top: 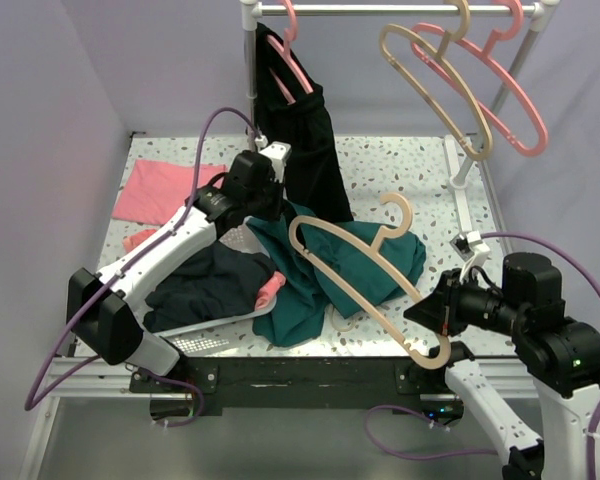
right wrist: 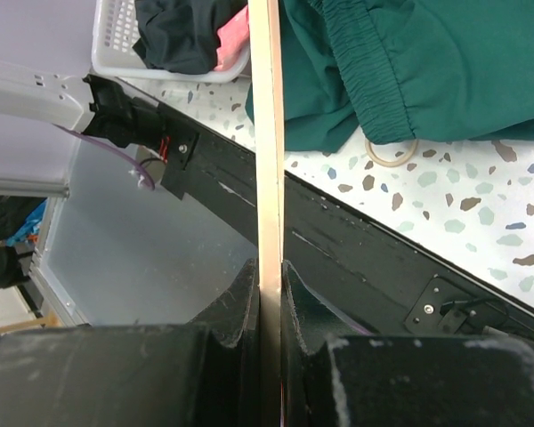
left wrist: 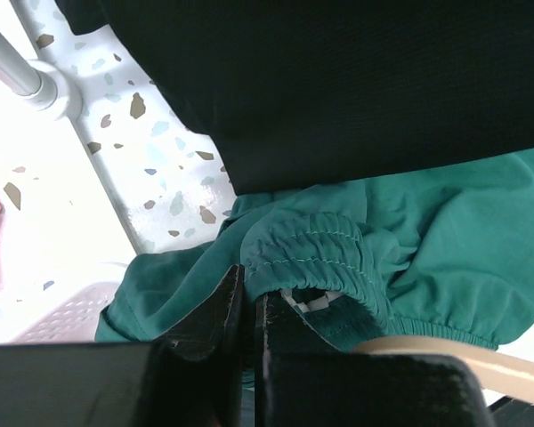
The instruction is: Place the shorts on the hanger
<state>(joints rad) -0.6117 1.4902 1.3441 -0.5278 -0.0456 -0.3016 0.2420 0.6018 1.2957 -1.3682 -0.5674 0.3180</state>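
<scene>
shorts point(top: 400, 265) crumpled on speckled worktop point(top: 400, 160); left tool point(left wrist: 249, 294) pinched closed on their fabric, right tool point(right wrist: 269, 267) clamped on tan hanger point(right wrist: 267, 133).

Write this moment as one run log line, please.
left gripper: shut on shorts | right gripper: shut on hanger | shorts: not yet hung

The dark teal-green fabric shorts point(left wrist: 445, 249) lie crumpled mid-table, reaching the near edge of the speckled table point(top: 400, 160), their elastic waistband pinched in the left gripper point(left wrist: 249, 294). The light tan wood-coloured hanger point(right wrist: 267, 133) slants above them, one end clamped in the right gripper point(right wrist: 267, 267), hook toward the far edge
</scene>
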